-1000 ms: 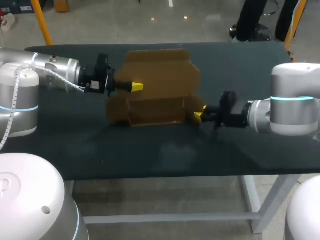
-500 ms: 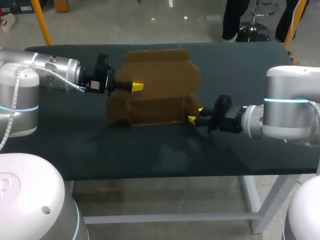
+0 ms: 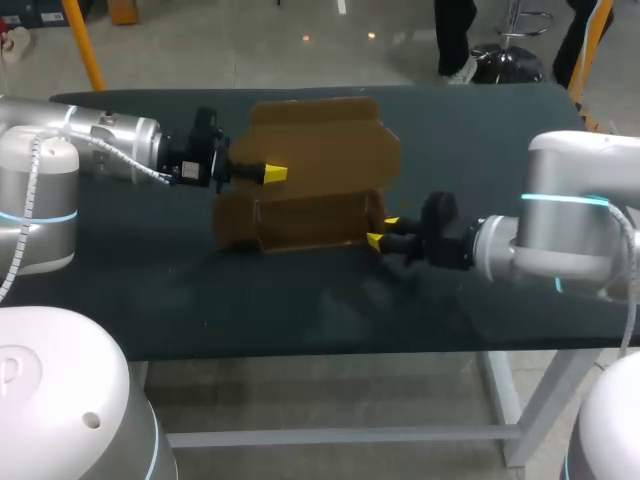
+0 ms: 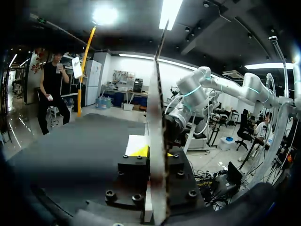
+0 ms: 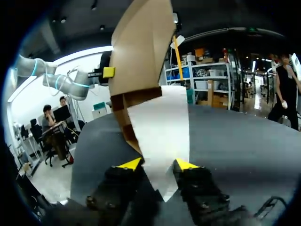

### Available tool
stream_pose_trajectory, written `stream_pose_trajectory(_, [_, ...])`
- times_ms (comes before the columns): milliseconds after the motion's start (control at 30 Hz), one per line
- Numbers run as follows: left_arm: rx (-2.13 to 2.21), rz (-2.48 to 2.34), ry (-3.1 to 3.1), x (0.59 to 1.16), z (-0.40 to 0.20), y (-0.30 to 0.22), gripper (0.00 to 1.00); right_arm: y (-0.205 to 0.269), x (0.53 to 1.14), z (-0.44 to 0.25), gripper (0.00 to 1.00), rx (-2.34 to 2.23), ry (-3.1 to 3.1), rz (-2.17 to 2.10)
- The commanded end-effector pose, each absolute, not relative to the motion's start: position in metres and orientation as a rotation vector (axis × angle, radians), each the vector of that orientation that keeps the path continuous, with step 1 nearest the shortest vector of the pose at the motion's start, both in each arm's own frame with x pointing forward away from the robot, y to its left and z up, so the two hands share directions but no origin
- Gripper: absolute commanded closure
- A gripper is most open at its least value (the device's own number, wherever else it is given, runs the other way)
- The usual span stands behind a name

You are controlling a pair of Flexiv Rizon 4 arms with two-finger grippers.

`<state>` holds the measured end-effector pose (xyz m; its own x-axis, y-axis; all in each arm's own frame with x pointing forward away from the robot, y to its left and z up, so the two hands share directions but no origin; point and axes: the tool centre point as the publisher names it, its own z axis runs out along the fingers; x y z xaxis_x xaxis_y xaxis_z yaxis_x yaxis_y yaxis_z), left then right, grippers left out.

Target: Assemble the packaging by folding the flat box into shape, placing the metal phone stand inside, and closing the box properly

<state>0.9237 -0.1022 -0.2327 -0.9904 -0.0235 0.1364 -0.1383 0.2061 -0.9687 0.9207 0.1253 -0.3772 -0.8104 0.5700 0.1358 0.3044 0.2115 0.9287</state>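
Note:
A brown cardboard box (image 3: 310,190), partly folded, stands in the middle of the dark table (image 3: 300,300) with a tall back panel raised. My left gripper (image 3: 272,173) is shut on the left edge of that panel. In the left wrist view the panel (image 4: 157,94) shows edge-on, pinched in the left gripper (image 4: 154,153). My right gripper (image 3: 383,231) is at the box's lower right corner. In the right wrist view a pale flap (image 5: 162,127) runs between the spread fingers of the right gripper (image 5: 158,164), which stands open. No phone stand is in view.
Bare table surface lies in front of the box and to both sides. My right arm's grey body (image 3: 570,235) hangs over the table's right front part. The left arm (image 3: 110,150) comes in over the left edge.
My right gripper has moved left toward the box's lower right corner and its fingers have spread wider around the flap. The left gripper and the box have stayed put.

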Motion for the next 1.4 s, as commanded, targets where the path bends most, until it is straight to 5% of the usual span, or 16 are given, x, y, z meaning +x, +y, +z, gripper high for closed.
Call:
stream_pose_trajectory(33, [0.155, 1.914, -2.365, 0.924, -0.236, -0.104, 1.0, 0.136, 0.919, -0.379, 0.52, 0.886, 2.209, 1.626])
stream_pose_trajectory(567, [0.155, 1.914, -2.365, 0.924, -0.236, -0.104, 1.0, 0.149, 0.911, -0.373, 0.51, 1.01, 2.134, 1.638])
stream_pose_trajectory(1400, [0.155, 1.914, -2.365, 0.924, -0.236, -0.104, 1.0, 0.091, 0.893, -0.367, 0.51, 0.766, 2.226, 1.492])
